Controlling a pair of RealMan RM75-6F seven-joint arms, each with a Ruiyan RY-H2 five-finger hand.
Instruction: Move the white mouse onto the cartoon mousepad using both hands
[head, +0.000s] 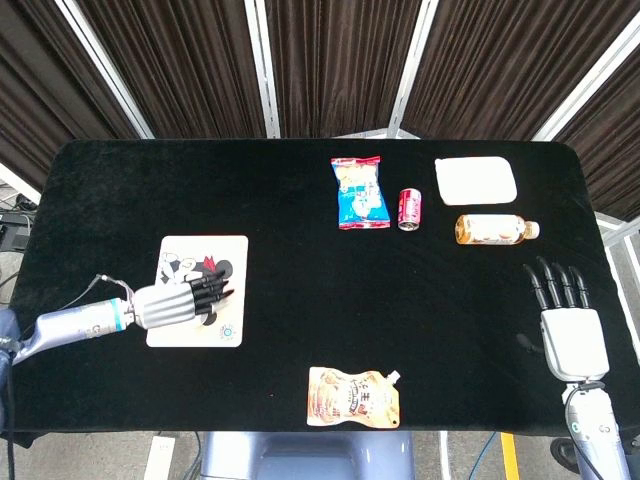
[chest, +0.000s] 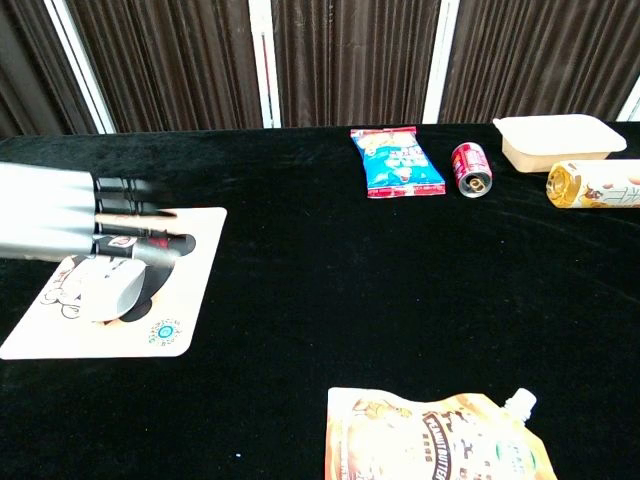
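The cartoon mousepad lies at the table's left front. The white mouse sits on its cartoon picture in the chest view. In the head view it is hidden under my left hand. That hand hovers just above the mouse with its fingers stretched out straight and holds nothing. My right hand hovers near the table's right front edge, far from the pad. Its fingers are straight and apart, and it is empty.
At the back right stand a blue snack bag, a red can, a white box and a lying drink bottle. An orange spout pouch lies at the front edge, middle.
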